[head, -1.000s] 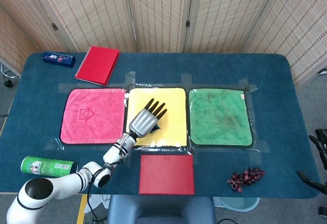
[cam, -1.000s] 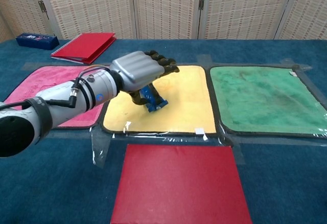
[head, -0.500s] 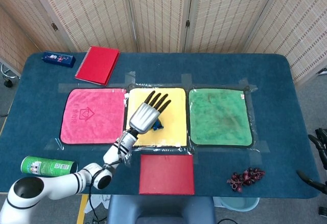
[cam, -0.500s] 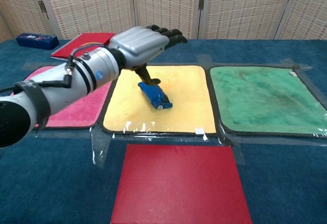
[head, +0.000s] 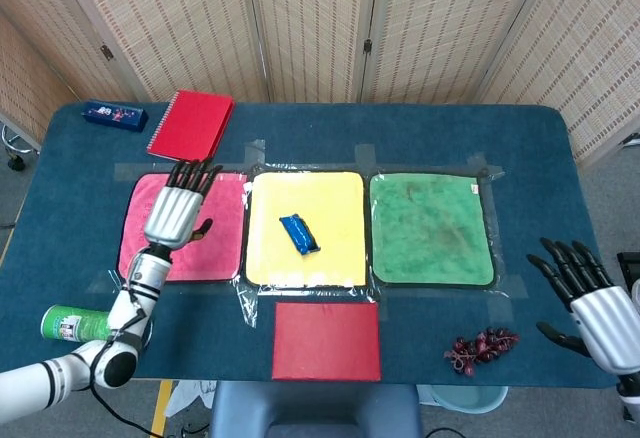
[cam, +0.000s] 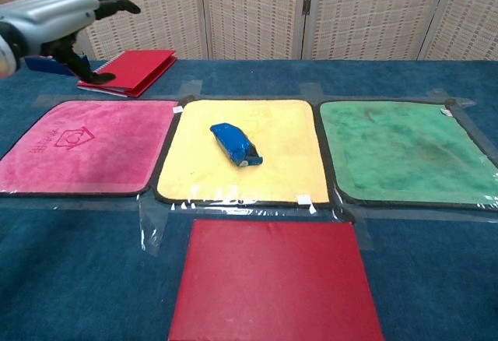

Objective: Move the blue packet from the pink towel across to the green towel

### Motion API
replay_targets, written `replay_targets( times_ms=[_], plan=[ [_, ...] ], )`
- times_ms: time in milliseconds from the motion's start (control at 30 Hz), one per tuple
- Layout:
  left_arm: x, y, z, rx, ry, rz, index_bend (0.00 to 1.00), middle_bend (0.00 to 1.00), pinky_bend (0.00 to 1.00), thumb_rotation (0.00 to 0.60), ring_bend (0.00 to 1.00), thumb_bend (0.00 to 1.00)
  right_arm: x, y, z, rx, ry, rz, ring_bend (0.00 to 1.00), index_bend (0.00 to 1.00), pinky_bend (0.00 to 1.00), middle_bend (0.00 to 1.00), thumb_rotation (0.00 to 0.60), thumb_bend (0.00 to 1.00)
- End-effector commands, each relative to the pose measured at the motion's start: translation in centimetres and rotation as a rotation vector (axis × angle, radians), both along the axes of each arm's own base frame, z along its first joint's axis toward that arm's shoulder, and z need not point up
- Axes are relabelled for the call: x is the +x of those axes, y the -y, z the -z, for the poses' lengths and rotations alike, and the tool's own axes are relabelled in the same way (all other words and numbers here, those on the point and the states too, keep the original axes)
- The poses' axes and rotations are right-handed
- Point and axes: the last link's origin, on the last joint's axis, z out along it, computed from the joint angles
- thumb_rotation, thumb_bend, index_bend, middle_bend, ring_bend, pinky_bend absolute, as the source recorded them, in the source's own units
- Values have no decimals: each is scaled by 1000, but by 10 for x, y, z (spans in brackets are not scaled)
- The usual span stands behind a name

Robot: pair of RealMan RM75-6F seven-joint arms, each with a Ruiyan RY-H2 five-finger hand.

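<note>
Towels: three, pink towel (head: 182, 225), yellow towel (head: 306, 228), green towel (head: 432, 227)
Blue packet (head: 298, 233): one, on yellow
Left hand (head: 176, 212): spread, empty
Right hand (head: 588, 298): spread, empty

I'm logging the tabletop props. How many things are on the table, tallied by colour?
Red: 2, spiral notebook, flat red sheet
Blue: 2, blue packet, blue box
Pink: 1, pink towel
Yellow: 1, yellow towel
Green: 2, green towel, green can
Dark red: 1, grapes
Total: 9
</note>
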Motion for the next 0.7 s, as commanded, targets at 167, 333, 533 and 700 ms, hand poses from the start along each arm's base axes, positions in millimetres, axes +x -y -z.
replay_targets(
  times_ms=[167, 333, 533, 700],
  plan=[
    [-32, 25, -30, 50, 39, -31, 0, 0, 0, 600, 0, 409, 40, 38, 18, 140, -88, -130, 78, 102, 0, 72, 600, 182],
    [-47, 42, -47, 80, 39, -34, 0, 0, 0, 600, 0, 441, 60, 61, 35, 205, -117, -180, 99, 121, 20, 97, 600, 214],
    [-66, 66, -64, 99, 30, -54, 6, 0, 0, 600, 0, 446, 89, 90, 61, 276, -149, -246, 115, 134, 23, 114, 600, 248],
    [-79, 84, -72, 111, 41, -71, 7, 0, 0, 600, 0, 446, 117, 115, 86, 347, -179, -296, 126, 154, 30, 132, 600, 269]
  ],
)
